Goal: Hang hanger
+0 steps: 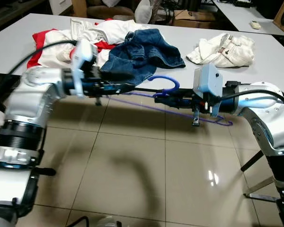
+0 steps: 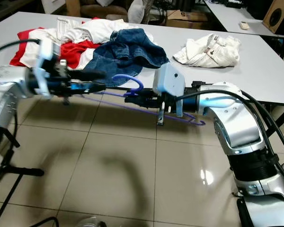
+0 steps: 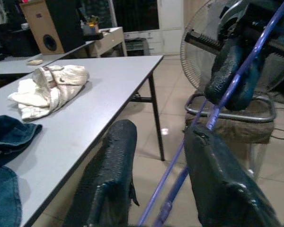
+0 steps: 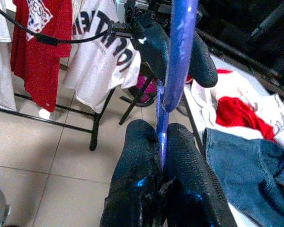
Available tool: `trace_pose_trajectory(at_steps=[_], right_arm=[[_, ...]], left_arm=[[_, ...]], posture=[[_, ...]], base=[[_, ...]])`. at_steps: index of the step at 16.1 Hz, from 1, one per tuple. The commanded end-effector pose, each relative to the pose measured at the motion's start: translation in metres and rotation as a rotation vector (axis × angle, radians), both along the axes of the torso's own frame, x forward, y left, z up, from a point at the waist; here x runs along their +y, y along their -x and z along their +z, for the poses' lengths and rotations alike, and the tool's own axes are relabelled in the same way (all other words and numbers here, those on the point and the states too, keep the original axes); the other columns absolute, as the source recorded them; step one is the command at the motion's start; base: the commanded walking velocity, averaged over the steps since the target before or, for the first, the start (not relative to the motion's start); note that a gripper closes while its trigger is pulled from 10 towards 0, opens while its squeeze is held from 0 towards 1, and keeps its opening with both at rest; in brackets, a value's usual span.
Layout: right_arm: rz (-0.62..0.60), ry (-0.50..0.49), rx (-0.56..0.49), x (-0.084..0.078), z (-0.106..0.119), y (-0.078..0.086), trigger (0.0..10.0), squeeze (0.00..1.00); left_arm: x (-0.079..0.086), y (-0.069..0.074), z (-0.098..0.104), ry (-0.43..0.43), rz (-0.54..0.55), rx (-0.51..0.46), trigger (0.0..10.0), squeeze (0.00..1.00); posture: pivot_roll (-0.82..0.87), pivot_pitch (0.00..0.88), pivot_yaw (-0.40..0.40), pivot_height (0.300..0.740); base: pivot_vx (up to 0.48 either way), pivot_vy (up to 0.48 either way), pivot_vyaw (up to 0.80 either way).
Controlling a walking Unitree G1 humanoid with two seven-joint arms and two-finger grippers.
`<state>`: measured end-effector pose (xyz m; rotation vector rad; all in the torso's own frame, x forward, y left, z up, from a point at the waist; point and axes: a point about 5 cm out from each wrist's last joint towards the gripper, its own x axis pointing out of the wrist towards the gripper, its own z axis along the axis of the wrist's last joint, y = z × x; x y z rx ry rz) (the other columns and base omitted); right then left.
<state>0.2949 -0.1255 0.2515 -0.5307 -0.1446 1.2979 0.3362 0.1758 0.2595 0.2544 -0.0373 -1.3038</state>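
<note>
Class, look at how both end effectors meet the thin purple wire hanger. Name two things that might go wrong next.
1. The right end effector pinches only a thin edge of the purple wire hanger; it could twist or slip.
2. The left end effector is open around the wire, so a bad handover may drop it onto the tiled floor.

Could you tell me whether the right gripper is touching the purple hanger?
Touching: the right wrist view shows the right gripper with both fingers pressed against the hanger.

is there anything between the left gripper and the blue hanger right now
Nothing visible does. The right gripper is shut on the blue hanger, and the left gripper is open with the hanger's thin wire running between its fingers, over the floor in front of the table.
</note>
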Motion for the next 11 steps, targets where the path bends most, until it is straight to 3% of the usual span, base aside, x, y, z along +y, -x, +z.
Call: trace_pose_trajectory(at_steps=[1,2,3,4,5,7,8,9,10,11], right_arm=[[0.014,0.000,-0.028,0.004,0.001,0.003,10.0,0.00],[0.017,-0.008,-0.027,0.007,0.000,0.005,10.0,0.00],[0.031,-0.026,-0.025,0.013,-0.002,0.007,10.0,0.00],[0.031,-0.026,-0.025,0.013,-0.002,0.007,10.0,0.00],[0.046,-0.035,-0.022,0.018,-0.003,0.007,10.0,0.00],[0.067,-0.044,-0.016,0.027,-0.008,0.007,10.0,0.00],[0.088,-0.056,-0.013,0.030,-0.003,0.008,10.0,0.00],[0.098,-0.061,-0.012,0.032,-0.002,0.008,10.0,0.00],[0.104,-0.058,-0.011,0.032,-0.002,0.008,10.0,0.00],[0.105,-0.050,-0.010,0.032,-0.002,0.007,10.0,0.00]], left_arm=[[0.000,0.005,-0.002,-0.019,-0.027,0.006,10.0,1.00],[-0.003,0.006,-0.008,-0.052,-0.030,0.002,10.0,1.00],[-0.011,0.008,-0.018,-0.098,-0.030,-0.034,10.0,0.22],[-0.011,0.008,-0.018,-0.098,-0.030,-0.034,10.0,0.22],[-0.019,0.010,-0.022,-0.101,-0.050,-0.055,10.0,0.00],[-0.021,0.012,-0.030,-0.147,-0.060,-0.068,10.0,0.00],[-0.023,0.012,-0.031,-0.176,-0.078,-0.049,8.0,0.00],[-0.023,0.013,-0.030,-0.175,-0.082,-0.042,8.0,0.00],[-0.021,0.014,-0.030,-0.182,-0.081,-0.040,3.1,0.00],[-0.019,0.016,-0.030,-0.183,-0.086,-0.035,2.3,0.00]], posture=[[-0.08,0.000,0.039,0.740],[-0.07,0.000,0.039,0.740],[-0.06,0.000,0.039,0.740],[-0.06,0.000,0.039,0.740],[-0.05,0.000,0.029,0.740],[-0.05,0.000,0.031,0.740],[-0.05,0.000,0.018,0.740],[-0.04,0.000,0.017,0.740],[-0.04,0.000,0.021,0.740],[-0.04,0.000,0.024,0.740]], base=[[0.000,0.000,0.00],[0.000,0.000,0.00],[0.000,0.000,0.00],[0.000,0.000,0.00],[0.000,0.000,0.00],[0.000,0.000,0.00],[0.000,0.000,0.00],[0.000,0.000,0.00],[0.000,0.000,0.00],[0.000,0.000,0.00]])
